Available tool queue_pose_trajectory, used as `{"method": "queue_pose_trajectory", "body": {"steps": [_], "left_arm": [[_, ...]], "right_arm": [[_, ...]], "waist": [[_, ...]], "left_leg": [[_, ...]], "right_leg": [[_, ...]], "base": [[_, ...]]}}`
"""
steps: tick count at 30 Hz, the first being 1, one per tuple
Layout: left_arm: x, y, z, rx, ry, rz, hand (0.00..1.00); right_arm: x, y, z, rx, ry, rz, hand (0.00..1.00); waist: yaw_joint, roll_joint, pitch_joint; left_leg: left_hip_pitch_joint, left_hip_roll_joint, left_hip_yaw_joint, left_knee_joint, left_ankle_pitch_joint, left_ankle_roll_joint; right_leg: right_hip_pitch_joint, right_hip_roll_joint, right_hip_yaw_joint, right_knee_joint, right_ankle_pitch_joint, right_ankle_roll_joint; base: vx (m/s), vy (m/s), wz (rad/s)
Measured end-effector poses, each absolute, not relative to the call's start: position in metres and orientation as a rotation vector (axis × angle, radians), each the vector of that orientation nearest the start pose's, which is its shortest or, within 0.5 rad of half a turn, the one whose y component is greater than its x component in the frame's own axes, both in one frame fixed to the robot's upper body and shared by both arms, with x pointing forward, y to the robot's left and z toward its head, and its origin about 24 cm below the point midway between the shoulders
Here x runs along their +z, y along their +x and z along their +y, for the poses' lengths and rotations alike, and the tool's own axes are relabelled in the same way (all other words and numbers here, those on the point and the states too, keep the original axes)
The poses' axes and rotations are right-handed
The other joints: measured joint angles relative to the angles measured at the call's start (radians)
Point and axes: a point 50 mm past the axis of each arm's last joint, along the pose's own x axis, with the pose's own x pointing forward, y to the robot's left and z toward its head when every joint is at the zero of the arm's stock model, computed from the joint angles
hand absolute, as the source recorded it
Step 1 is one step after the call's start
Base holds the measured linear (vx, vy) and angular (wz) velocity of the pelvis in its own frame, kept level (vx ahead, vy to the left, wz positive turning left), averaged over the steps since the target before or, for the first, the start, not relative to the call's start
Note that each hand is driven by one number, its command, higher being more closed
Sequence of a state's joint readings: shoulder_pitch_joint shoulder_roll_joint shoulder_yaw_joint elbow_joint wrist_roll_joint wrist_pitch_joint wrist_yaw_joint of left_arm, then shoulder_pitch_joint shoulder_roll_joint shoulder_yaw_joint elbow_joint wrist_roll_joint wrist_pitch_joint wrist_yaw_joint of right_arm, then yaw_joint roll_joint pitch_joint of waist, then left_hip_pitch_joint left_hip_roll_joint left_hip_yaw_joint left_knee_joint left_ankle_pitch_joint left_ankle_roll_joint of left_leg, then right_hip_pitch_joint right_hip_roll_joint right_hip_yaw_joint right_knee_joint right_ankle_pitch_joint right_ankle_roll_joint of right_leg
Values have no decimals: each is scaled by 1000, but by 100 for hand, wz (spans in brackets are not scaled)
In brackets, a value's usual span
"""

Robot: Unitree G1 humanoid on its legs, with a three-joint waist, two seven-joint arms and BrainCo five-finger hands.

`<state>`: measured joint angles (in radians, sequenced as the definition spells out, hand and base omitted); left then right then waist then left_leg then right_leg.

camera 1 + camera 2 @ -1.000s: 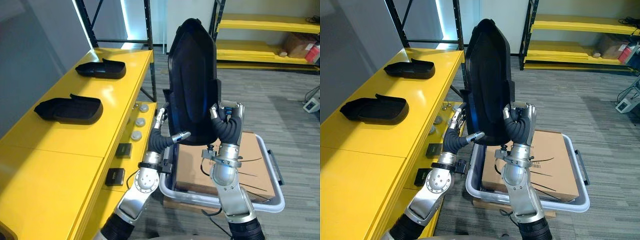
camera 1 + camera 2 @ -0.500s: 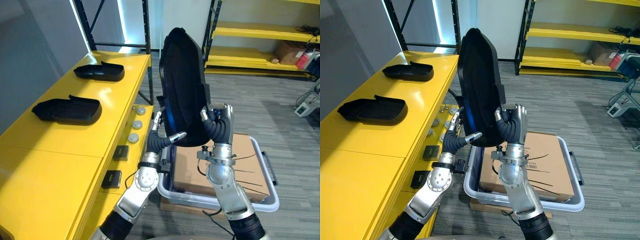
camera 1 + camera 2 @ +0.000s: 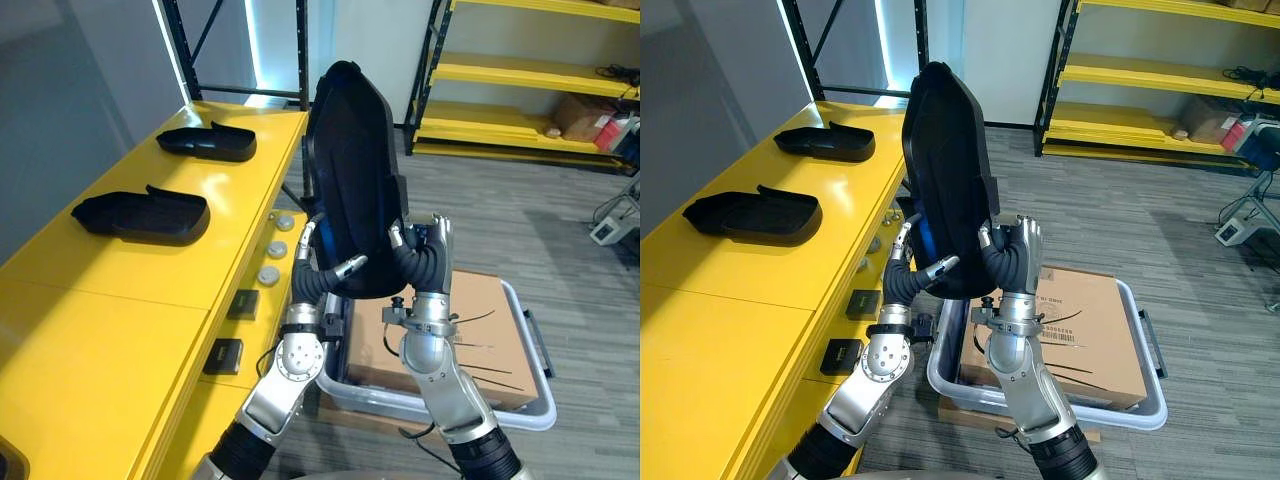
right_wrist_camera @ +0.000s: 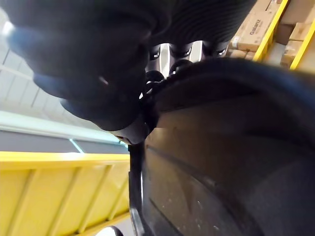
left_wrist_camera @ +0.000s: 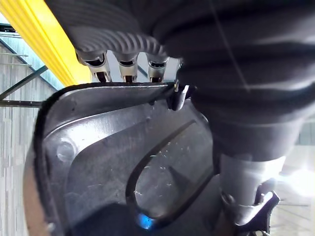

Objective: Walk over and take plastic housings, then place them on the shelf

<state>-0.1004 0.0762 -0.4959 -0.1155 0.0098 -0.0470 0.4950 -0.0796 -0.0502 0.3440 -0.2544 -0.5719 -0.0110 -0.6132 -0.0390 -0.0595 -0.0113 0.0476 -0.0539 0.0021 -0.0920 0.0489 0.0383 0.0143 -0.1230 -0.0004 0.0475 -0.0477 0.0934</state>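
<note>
Housing in right fingers

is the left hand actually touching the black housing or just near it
Touching. In the left wrist view the fingers of the left hand are spread and stand beyond the rim of the black housing.

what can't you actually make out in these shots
Held housing: lower sides covered by the left hand and right hand, eye views.
Box: far left corner hidden by the housing and arms, eye views.
Shelf: near end cut off by the bottom edge, eye views.
Items on the far rack: too small to identify.
</note>
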Motion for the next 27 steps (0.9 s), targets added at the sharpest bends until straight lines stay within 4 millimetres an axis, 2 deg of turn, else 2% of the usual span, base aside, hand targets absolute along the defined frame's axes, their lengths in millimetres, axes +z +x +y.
{"method": "queue_pose_trajectory", "body": {"steps": [13,18,22,27], "left_arm": [[78,236,54,-160,-65,-181,0],[84,234,51,-213,-128,-206,0],[92,227,49,-251,-185,-247,0],[91,223,48,-266,-193,-243,0]], "right_arm": [[118,249,-121,-442,-435,-463,100],[116,250,-131,-483,-434,-441,100],[105,253,-139,-500,-447,-378,100],[98,252,-143,-490,-448,-328,100]], "waist": [[-1,-1,-1],[-1,-1,-1],[-2,-1,-1],[-1,-1,-1]], "left_leg": [[1,0,-4,-1,0,0],[1,0,-13,-1,1,-2],[3,0,-19,-1,1,-2],[3,0,-20,-1,1,-2]], "right_leg": [[2,0,-4,0,-1,1],[7,-1,-13,0,-1,1],[13,-1,-20,-4,-1,1],[16,0,-21,-10,-1,1]], "base": [[-5,-4,0],[-28,-30,5],[-26,-29,4],[-10,-10,1]]}}
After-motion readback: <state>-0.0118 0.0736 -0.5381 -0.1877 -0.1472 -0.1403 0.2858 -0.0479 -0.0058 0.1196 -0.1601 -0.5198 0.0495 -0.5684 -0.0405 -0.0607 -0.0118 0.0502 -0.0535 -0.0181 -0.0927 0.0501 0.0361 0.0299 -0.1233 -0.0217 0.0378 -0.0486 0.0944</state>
